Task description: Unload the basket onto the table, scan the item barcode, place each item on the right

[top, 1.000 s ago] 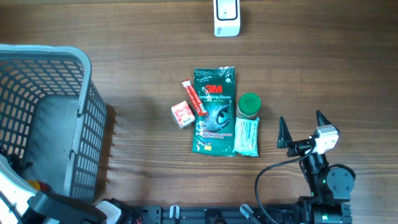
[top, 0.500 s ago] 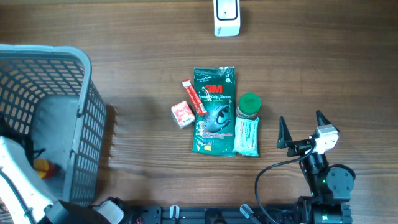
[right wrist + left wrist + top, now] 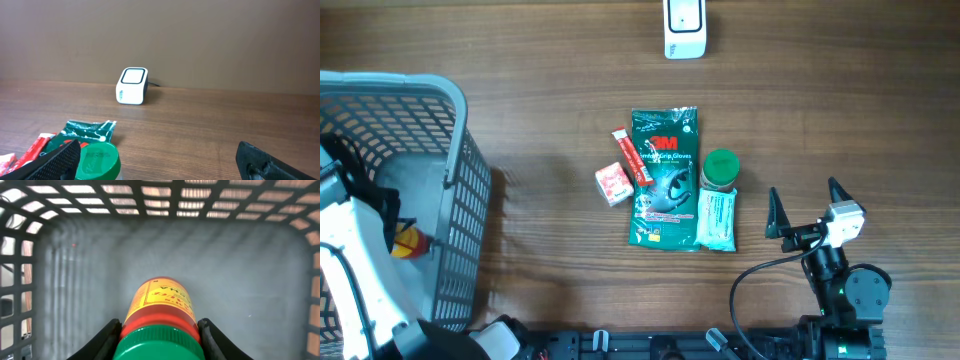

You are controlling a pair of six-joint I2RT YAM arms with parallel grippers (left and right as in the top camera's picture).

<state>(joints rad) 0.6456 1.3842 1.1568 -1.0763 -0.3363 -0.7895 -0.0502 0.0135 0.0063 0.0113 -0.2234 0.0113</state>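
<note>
The large grey basket [image 3: 455, 130] at the left of the wooden table [image 3: 540, 90] is where the only change is found. Compared with one second before, the white left arm [image 3: 350, 260] is reached further over the basket, and the bottle [image 3: 408, 240] carried by it is now seen well inside the mesh walls instead of at the near edge. In the left wrist view the left gripper [image 3: 159, 340] is clamped on this bottle [image 3: 160, 302] just below its green cap, with one finger pressed on each side, and the grey basket floor is seen below it; whether the bottle already touches the floor cannot be told. It is judged from this that the bottle is being put away, so a release is probably needed next. The right gripper [image 3: 804, 195] is kept unmoved at the near right, its jaws wide apart and nothing between them. The barcode scanner [image 3: 684, 27] at the far edge is not approached. In the middle the gloves packet [image 3: 665, 180], the pale teal packet [image 3: 717, 220], the green-lidded jar [image 3: 721, 168], the red stick sachet [image 3: 632, 158] and the small red box [image 3: 613, 184] are left untouched, probably waiting to be scanned.
</note>
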